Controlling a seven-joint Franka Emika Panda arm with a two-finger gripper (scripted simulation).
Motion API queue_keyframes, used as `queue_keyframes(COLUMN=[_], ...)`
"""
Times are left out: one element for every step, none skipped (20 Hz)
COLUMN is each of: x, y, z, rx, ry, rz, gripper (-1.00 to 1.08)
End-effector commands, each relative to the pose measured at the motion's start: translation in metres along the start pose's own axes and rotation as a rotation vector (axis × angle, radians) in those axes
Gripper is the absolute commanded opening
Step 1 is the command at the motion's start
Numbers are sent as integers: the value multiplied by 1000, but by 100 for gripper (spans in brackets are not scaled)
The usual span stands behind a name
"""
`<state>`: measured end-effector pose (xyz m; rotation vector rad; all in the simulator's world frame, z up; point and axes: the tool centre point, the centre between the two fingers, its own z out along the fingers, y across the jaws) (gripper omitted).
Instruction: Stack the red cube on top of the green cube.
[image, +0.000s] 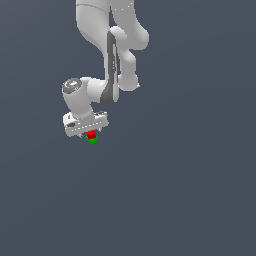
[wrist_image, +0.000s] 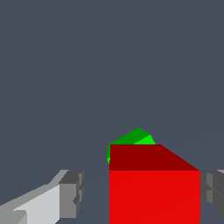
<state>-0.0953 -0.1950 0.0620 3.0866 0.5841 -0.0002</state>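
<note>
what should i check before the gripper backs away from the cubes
1. Red cube over green cube: ok, the exterior view shows red directly above green.
2. Edges squared up: not ok, green looks rotated under red.
3. Red resting on green: cannot tell.
4. Gripper released: one finger stands clear, the other sits right at red's side; cannot tell.
5. Nothing else near the cubes: ok.

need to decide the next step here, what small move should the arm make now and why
Probably lift the gripper straight up and clear. In the wrist view the left finger stands apart from the red cube, so the jaws look open, and the green cube peeks out from beneath the red one. The exterior view shows red directly over green, so the stack seems placed.
</note>
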Motion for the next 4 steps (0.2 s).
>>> queue_keyframes(x=[0,0,0,0], y=[0,0,0,0], z=[0,0,0,0], rx=[0,0,0,0], ry=[0,0,0,0], rz=[0,0,0,0], gripper=[100,100,100,100])
